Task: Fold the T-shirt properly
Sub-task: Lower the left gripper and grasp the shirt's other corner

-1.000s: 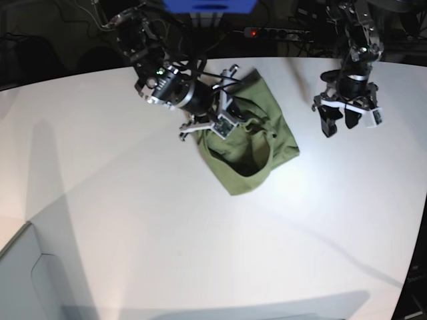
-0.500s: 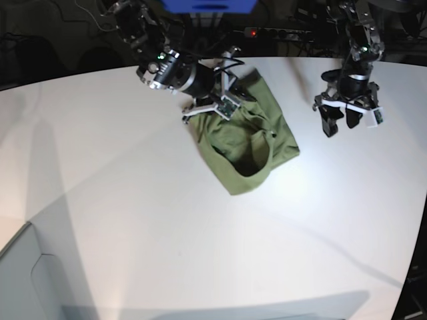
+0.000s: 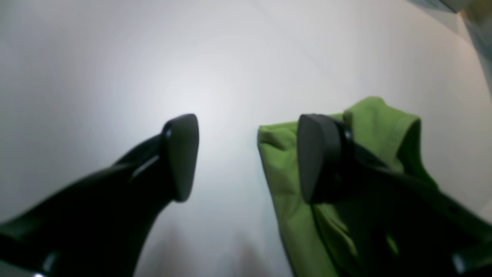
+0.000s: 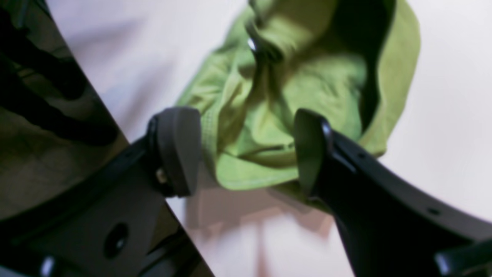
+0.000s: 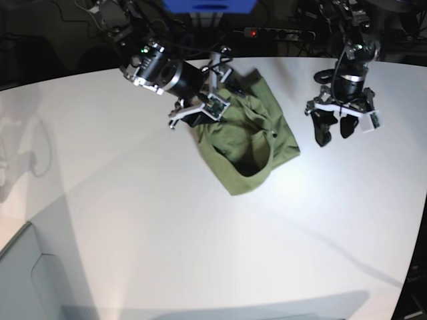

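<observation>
While my right gripper (image 5: pixel 200 107) hangs spread over the T-shirt (image 5: pixel 250 137), it is the nearer one.
My left gripper (image 5: pixel 339 125), also spread and empty, sits beside the bundle's other edge over bare surface (image 5: pixel 133 220).

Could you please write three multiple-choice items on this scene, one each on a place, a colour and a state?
1. Where does the T-shirt lie on the table?
A. near the far edge, between the two arms
B. at the near edge
C. hanging off the side

2. What colour is the T-shirt?
A. red
B. olive green
C. white

3. How do the jaws of the right gripper stand?
A. shut on a sleeve
B. shut on nothing
C. apart, with the cloth lying beyond them

Answers:
1 A, the base view shows it between the arms toward the far edge.
2 B, every view shows plain green cloth.
3 C, the right wrist view shows a gap between the pads.
</observation>
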Motion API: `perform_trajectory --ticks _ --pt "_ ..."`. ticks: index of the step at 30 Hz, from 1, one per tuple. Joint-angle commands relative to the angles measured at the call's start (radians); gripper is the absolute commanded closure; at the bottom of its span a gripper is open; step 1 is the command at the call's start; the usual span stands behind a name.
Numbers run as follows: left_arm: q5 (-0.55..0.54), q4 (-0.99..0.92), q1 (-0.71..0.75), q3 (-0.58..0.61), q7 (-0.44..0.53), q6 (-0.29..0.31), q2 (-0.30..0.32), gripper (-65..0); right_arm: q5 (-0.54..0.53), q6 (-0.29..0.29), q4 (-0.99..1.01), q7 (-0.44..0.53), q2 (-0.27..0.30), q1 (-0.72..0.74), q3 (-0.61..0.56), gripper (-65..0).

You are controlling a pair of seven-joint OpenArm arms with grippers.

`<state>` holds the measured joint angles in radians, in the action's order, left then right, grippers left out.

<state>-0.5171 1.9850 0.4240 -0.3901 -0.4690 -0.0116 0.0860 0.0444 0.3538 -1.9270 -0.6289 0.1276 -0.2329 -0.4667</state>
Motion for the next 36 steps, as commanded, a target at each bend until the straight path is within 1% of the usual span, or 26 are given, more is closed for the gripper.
perform_trajectory --ticks 1,4,8,11,15,17,19,21,24,27,31,34,36 --pt "-0.008 0.018 0.000 0.003 0.020 0.005 0.008 -38.8 -0.019 0.001 -0.015 0.024 -0.004 -0.001 -0.007 -37.0" --pt "-0.008 0.013 -0.003 0.003 0.020 0.005 0.007 -38.8 -0.019 0.001 0.036 0.034 -0.006 -0.013 -0.043 -37.0" --pt "-0.005 0.012 -0.009 -0.004 0.020 0.005 0.011 -38.8 -0.019 0.001 0.096 0.034 -0.006 0.011 -0.165 -37.0" --pt "0.001 0.012 -0.011 -0.005 0.020 0.005 0.013 -38.8 -0.019 0.001 0.103 0.034 0.001 0.037 -0.252 -36.8" --pt "0.001 0.010 -0.011 -0.002 0.020 0.003 0.013 -38.8 -0.018 0.001 0.097 0.034 0.014 0.056 -0.263 -36.6" --pt "0.001 0.009 -0.011 0.003 0.020 0.003 0.011 -38.8 -0.019 0.001 0.096 0.034 0.017 0.060 -0.229 -36.5" --pt "0.001 0.010 -0.003 0.006 0.020 0.003 0.005 -38.8 -0.019 0.001 0.074 0.034 0.019 0.051 -0.168 -36.5" --pt "0.002 0.010 -0.001 0.038 0.020 0.003 0.004 -39.1 -0.019 0.001 0.045 0.034 0.019 0.048 -0.105 -36.5" --pt "0.004 0.010 0.000 0.096 0.020 0.002 0.007 -42.0 -0.019 0.001 0.005 0.034 0.020 0.025 -0.005 -36.8" --pt "0.067 0.010 -0.006 0.164 0.022 0.002 0.007 -45.0 -0.019 0.001 -0.024 0.034 0.019 0.014 0.082 -36.9" --pt "0.174 -0.006 -0.015 0.245 0.031 0.002 0.005 -46.2 -0.019 0.001 -0.033 0.034 0.019 0.007 0.133 -36.9" --pt "0.206 -0.051 -0.044 0.291 0.031 0.002 0.005 -46.2 -0.019 0.001 -0.033 0.034 0.019 0.007 0.136 -36.8" --pt "0.208 -0.076 -0.064 0.311 0.031 0.002 0.005 -46.2 -0.019 0.001 -0.035 0.034 0.019 0.002 0.136 -36.8"
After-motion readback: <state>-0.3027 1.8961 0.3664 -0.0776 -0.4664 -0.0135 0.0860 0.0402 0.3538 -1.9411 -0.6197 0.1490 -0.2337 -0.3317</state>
